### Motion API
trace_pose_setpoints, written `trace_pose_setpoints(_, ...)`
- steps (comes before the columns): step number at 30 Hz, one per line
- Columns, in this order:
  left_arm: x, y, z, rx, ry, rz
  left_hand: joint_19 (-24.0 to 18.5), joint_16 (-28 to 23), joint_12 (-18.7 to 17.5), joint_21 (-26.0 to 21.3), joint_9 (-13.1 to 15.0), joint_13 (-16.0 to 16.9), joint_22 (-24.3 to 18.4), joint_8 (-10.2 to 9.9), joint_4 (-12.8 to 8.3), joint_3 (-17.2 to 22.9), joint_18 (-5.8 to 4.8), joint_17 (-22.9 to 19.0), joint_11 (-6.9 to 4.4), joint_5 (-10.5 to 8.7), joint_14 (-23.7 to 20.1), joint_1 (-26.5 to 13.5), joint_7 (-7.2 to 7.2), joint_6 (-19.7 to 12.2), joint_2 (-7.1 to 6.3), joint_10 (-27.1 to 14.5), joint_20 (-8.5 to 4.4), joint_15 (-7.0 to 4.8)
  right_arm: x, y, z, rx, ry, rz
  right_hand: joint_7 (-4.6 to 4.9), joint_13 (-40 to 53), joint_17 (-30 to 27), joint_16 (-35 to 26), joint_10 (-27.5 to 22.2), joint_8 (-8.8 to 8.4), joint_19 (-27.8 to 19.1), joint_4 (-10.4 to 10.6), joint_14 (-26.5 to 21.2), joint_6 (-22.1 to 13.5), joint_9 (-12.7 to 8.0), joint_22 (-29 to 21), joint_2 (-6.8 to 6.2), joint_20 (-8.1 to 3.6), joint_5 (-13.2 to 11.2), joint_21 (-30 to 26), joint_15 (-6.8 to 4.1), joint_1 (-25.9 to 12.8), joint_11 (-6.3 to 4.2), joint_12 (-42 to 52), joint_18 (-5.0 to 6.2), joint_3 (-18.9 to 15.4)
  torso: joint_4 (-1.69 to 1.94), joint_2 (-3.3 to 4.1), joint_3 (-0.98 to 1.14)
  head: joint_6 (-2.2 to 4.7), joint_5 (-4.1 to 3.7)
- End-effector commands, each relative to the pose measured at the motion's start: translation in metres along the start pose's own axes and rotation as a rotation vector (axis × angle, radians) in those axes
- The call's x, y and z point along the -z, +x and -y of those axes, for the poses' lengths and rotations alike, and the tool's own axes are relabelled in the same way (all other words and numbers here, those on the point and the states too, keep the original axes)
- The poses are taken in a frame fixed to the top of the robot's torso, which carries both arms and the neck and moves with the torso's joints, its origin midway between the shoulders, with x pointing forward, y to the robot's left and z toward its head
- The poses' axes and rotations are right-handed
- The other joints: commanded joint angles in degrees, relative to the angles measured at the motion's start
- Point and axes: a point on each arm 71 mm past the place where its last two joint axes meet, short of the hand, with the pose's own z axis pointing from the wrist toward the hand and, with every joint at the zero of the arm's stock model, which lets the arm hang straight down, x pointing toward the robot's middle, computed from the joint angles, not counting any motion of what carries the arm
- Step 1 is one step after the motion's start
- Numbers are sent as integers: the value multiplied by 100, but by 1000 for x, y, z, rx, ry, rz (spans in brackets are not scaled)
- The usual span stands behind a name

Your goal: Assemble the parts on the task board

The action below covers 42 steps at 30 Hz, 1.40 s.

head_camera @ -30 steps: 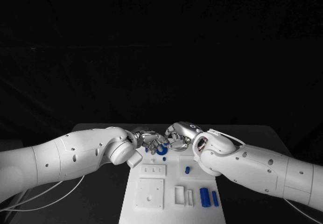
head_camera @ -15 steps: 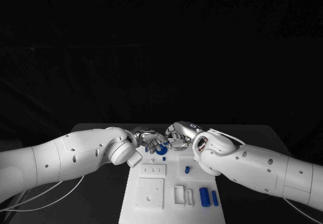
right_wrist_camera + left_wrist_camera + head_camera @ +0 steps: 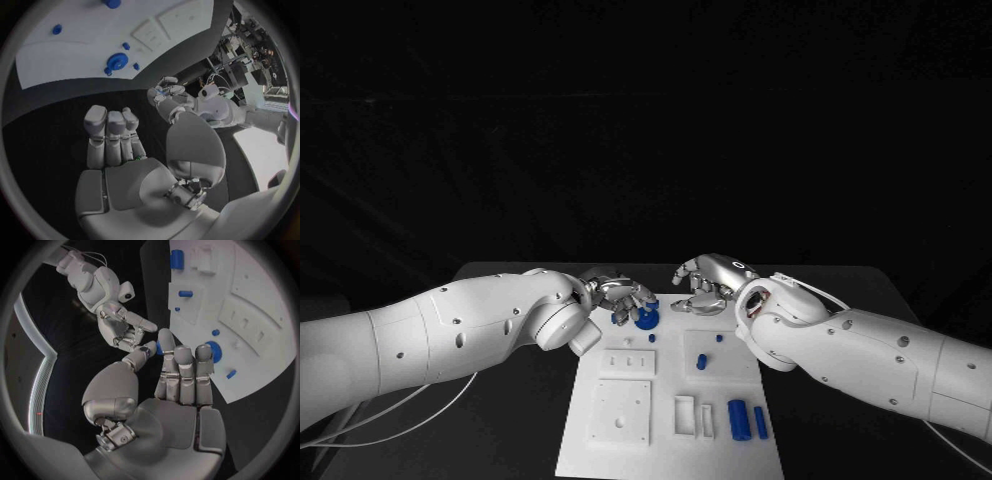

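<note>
Change: right hand (image 3: 708,285) lifted off, empty, fingers loosely spread | left hand (image 3: 623,301) holding small blue part beside round blue part (image 3: 646,321) | part not yet placed

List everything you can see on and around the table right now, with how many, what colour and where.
Table: one, black, under everything.
Task board: one, white, middle of the table, running toward the robot.
Round part: one, blue, at the board's far end, beside the left hand's fingertips.
Small parts: three, blue, on the board's middle, nearer than the round part.
Long parts: two, blue, side by side at the board's near right.
Raised white blocks: several, white, on the board's left and near middle.
Left hand: one, silver, over the board's far end; holding a small blue part.
Right hand: one, silver, beyond the board's far right corner, holding nothing.
</note>
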Motion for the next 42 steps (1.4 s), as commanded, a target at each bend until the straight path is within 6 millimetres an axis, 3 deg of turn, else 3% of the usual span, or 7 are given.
trace_pose_setpoints(1, 1, -1, -1, -90, -3, 12, -50, 67, 65, 48, 812, 24, 7, -12, -29, -2, -64, 13, -55, 91, 61, 73, -437, 679, 2, 15, -741, -155, 5, -9, 11, -71, -1, 80, 50, -30, -5, -31, -154, -45, -62, 39, -71, -114, -14, -12, -88, 24, 157, -57, 24, -48, 128, -33, 706, -131, -6, 0, 5, -8, 30)
trace_pose_setpoints(5, 2, -2, -9, -152, -22, 27, -47, 135, 137, 94, 899, 54, 3, -18, -40, -4, -69, 21, -73, 194, 72, 79, -454, 714, -19, 25, -764, -173, 14, -18, 29, -91, 30, 108, 69, -63, 4, -21, -183, -45, -72, 88, -82, -159, -6, -11, -83, 38, 330, -81, 45, -86, 146, -7, 706, -322, -9, -5, 13, -22, 46)
trace_pose_setpoints(16, 3, -2, -18, -379, -94, 138, 40, 315, 351, 256, 1131, 136, -3, -12, -12, -7, -54, 30, -139, 268, 155, 95, -515, 833, -71, 80, -840, -249, 35, -42, 66, -190, 100, 167, 39, -126, 4, -14, -164, 30, -53, 139, -65, -68, 31, -7, 7, 31, 465, -100, 17, 8, 117, 38, 706, -412, -2, -12, 15, -112, 71)
trace_pose_setpoints(24, -2, 9, -33, -402, -129, 151, 82, 496, 538, 456, 1322, 198, 39, -50, 7, 18, -31, 47, -180, 370, 193, 88, -547, 884, -74, 106, -901, -292, 36, -62, 77, -275, 135, 240, 19, -287, -44, -100, -174, 59, -121, 219, -116, -52, 48, -22, 50, 80, 848, -189, -3, -89, 96, -27, 706, -582, -5, -26, 30, -196, 88)
trace_pose_setpoints(27, -3, 13, -38, -426, -129, 156, 102, 540, 600, 501, 1375, 220, 37, -54, 2, 18, -21, 44, -193, 421, 213, 82, -562, 917, -89, 114, -916, -308, 36, -67, 78, -279, 137, 252, 17, -311, -49, -104, -169, 62, -117, 221, -110, -51, 50, -22, 68, 83, 907, -196, -5, -86, 94, -28, 706, -605, 4, -19, 22, -208, 81)
trace_pose_setpoints(32, -6, 18, -48, -438, -139, 164, 151, 616, 718, 586, 1456, 261, 30, -80, 6, 20, 1, 28, -218, 508, 257, 73, -581, 956, -110, 119, -937, -340, 34, -74, 78, -282, 136, 272, 16, -351, -57, -112, -166, 67, -112, 221, -104, -52, 52, -22, 90, 86, 1016, -209, -6, -67, 93, -25, 706, -634, 9, -24, 35, -265, 93)
trace_pose_setpoints(42, -10, 28, -60, -481, -142, 157, 200, 767, 949, 712, 1606, 346, 13, -75, 19, 14, 41, 10, -263, 541, 314, 59, -628, 1067, -133, 120, -952, -391, 32, -78, 80, -280, 141, 284, 15, -400, -66, -119, -168, 74, -102, 226, -96, -48, 53, -19, 116, 88, 1178, -225, -8, -32, 91, -10, 706, -649, 9, -20, 36, -366, 105)
